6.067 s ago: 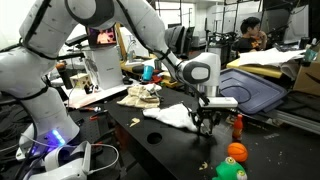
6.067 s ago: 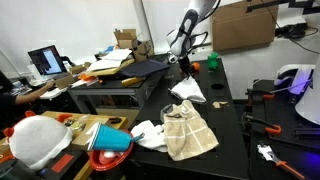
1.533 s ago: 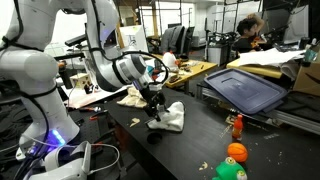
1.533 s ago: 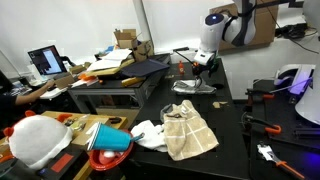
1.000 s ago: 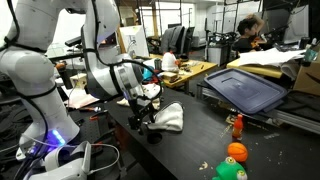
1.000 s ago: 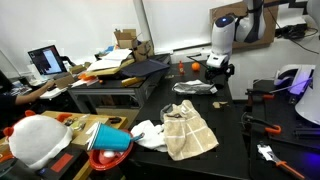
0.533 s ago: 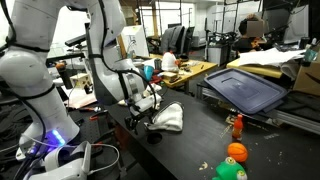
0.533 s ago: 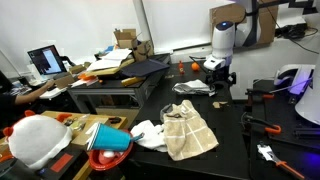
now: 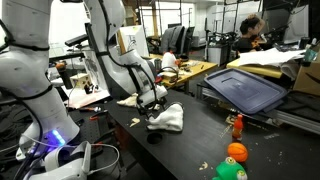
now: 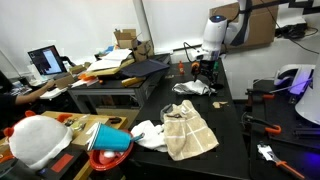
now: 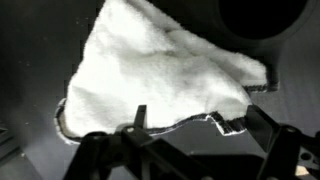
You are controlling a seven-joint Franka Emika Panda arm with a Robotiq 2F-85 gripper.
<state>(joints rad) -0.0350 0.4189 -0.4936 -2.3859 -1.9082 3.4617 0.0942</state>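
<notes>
White cloth [image 11: 165,70] lies beneath the wide-open, empty tool [image 10: 206,73], arm bent down above it.

Nothing legible shows anywhere. The laptop screen [image 10: 45,62], at nine o'clock in an exterior view, glows with content too small to read. The cardboard box [image 10: 255,35] at one o'clock and the cloth [image 11: 160,80] show no readable print.

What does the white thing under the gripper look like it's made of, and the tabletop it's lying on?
The white cloth looks like terry or fleece fabric: fuzzy nap, soft crumpled folds. The tabletop seems a smooth black matte board, perhaps laminate: flat, with only a faint sheen.
</notes>
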